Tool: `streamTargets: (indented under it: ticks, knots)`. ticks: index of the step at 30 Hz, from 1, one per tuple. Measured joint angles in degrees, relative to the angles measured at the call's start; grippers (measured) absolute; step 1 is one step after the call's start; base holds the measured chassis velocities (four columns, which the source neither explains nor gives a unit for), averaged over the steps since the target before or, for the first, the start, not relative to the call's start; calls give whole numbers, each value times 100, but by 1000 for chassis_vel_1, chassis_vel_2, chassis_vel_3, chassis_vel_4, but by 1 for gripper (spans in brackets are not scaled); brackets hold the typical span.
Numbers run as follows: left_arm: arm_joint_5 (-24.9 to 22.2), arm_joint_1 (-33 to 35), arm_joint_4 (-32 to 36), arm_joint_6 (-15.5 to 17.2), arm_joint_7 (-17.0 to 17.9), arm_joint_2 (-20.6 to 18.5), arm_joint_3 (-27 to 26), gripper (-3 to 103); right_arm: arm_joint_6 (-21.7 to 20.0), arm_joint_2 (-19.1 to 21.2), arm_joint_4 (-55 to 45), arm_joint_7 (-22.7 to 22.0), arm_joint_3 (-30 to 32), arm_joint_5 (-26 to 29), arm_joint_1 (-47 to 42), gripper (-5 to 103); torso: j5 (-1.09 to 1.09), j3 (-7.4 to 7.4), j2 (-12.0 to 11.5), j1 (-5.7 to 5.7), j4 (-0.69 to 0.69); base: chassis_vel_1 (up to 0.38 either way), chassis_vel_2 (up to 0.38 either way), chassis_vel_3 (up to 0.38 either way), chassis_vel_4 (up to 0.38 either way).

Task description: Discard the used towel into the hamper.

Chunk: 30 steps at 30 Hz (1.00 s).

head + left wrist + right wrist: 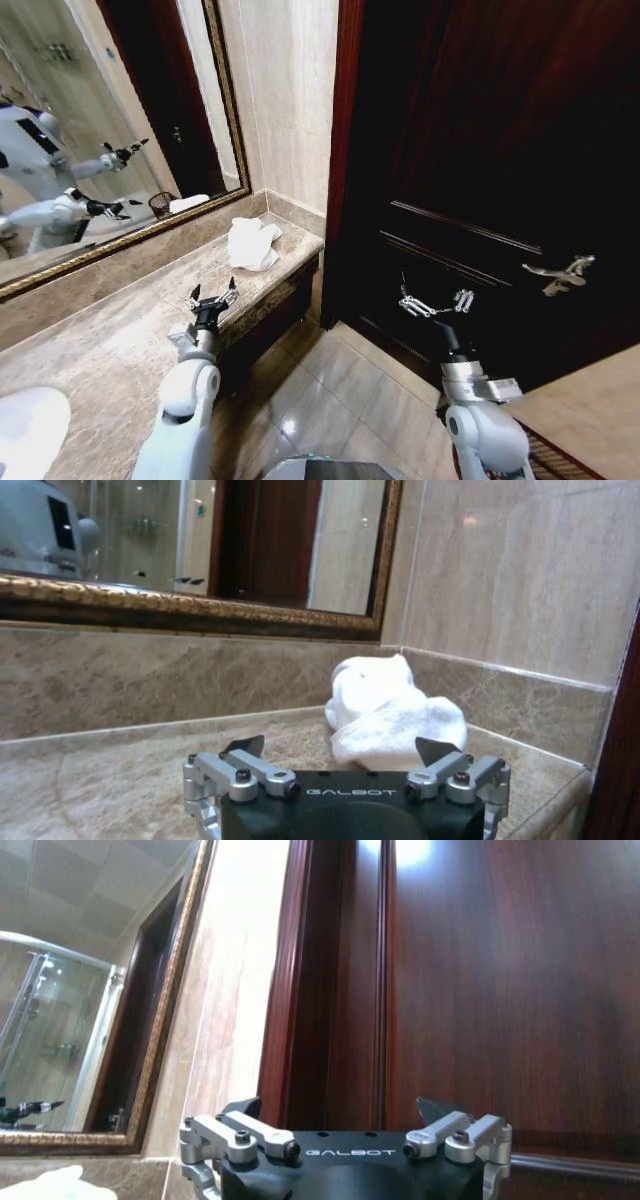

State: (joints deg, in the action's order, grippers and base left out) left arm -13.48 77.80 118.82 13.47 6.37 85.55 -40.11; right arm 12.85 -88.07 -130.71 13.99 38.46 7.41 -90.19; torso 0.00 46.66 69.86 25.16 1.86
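Head view: left gripper (213,297), fingers spread, hovers over the counter (100,350), short of the towel (252,243) at its far corner; reaching comes next. Right gripper (436,302) waits spread before the door (480,150).

Dim warm light; glare on the door (500,952), soft focus.

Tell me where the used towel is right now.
In the head view the towel lies crumpled at the far end of the marble counter, left of the dark door, just beyond the open left gripper.
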Motion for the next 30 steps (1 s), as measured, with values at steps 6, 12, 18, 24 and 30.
streamTargets:
  ticks: [6, 12, 18, 24, 30]
  knots:
    - [-23, -315, -347, -44, -7, -348, 158, 99, -13, 12, 75, -9, -4, -35, -12, 100, 0, 0, 0, 0, 0, 0, 0, 0, 0]
    - [-80, -603, -594, -31, -8, -444, 307, 99, -18, -3, 102, -9, -2, -93, -37, 100, 0, 0, 0, 0, 0, 0, 0, 0, 0]
    - [-130, -1073, -1028, -6, 14, -326, 433, 99, -18, -26, 157, 10, -26, -183, -66, 100, 0, 0, 0, 0, 0, 0, 0, 0, 0]
    - [-53, -1742, -1613, 24, 95, -144, 647, 99, -17, -56, 239, 25, -70, -267, -80, 100, 1, 0, 0, 0, 0, 0, 0, 0, 0]
    - [-2, -2130, -1999, 23, 208, -170, 761, 98, -40, -39, 285, 36, -50, -268, -67, 100, 1, 0, 0, 0, 0, 0, 0, 0, 0]
